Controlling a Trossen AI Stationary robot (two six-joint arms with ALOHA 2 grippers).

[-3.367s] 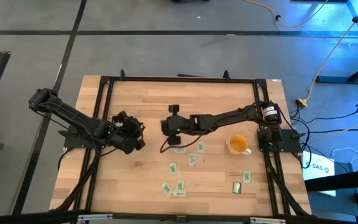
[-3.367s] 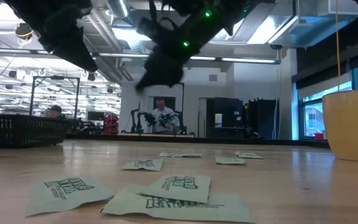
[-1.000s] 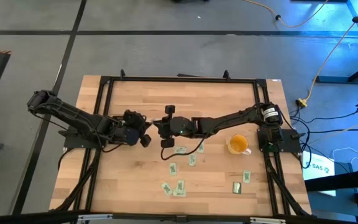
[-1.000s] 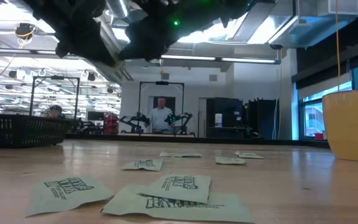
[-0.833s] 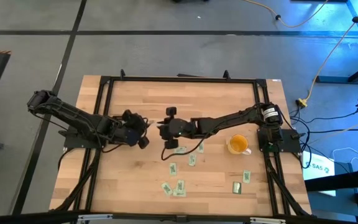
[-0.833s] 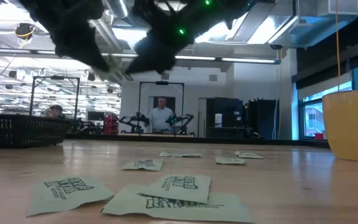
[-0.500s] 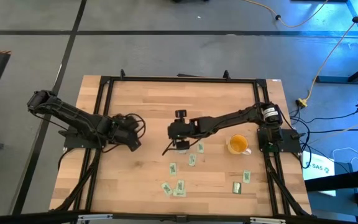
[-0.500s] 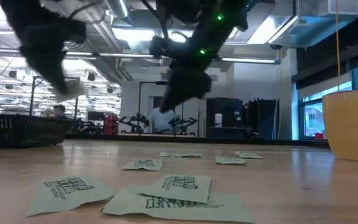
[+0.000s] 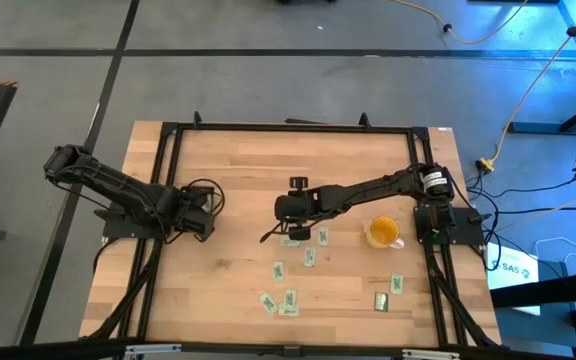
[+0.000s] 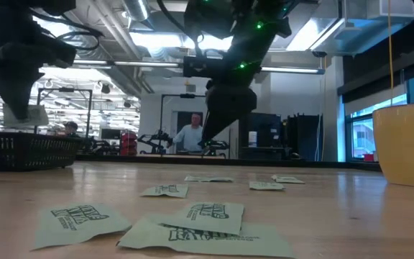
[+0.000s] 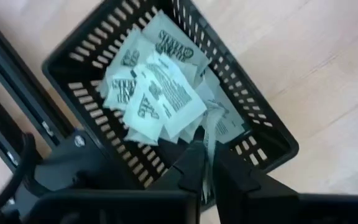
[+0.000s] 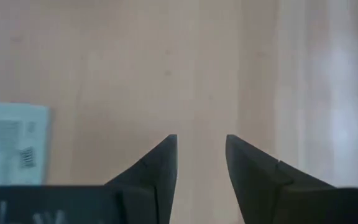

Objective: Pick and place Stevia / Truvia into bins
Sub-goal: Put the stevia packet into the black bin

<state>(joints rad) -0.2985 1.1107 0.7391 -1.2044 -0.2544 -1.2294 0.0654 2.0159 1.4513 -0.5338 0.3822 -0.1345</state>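
Left jaws (image 11: 205,144) clamped on a sachet (image 11: 211,127) over the bin (image 11: 263,127) — right jaws (image 12: 201,155) spread, empty.

I see a pale wood table (image 9: 238,290), planked and matt with visible grain. The sachets (image 11: 160,93) look like thin matt paper, lying in a black slotted plastic bin (image 11: 263,134). My gripper fingers (image 12: 160,165) read as dull black plastic

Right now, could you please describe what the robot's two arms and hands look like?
Both arms are black and jointed with loose black cables. The right arm shows a white ring near its base and green lights. Each hand, left hand and right hand, ends in two dark tapered fingers.
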